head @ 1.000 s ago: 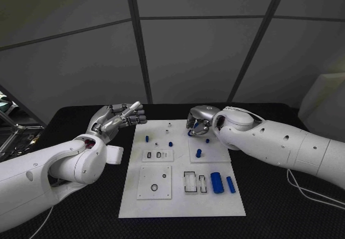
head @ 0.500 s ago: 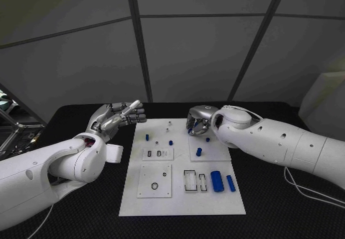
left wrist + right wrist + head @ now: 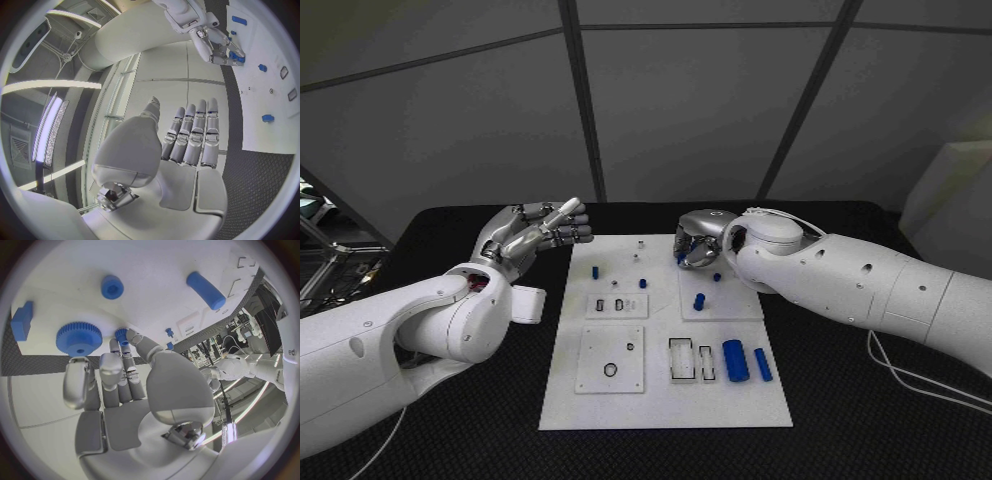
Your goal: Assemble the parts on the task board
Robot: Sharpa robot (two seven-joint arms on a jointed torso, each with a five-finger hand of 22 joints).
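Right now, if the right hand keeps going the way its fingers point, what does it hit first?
Probably the small blue toothed gear, just beyond the right hand's fingertips on the white task board. A smaller blue piece sits at another fingertip and may already be touched; depth is unclear.

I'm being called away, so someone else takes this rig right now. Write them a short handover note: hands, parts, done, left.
Left hand: raised beside the task board, fingers apart, holding nothing.
Right hand: low over the board's far end, its fingertips at a small blue part by the blue gear; a firm hold is not clear.
Parts: two blue cylinders lie loose at the board's near right; small blue pieces stand further back.
Done: cannot tell.
Left: seat the loose parts.
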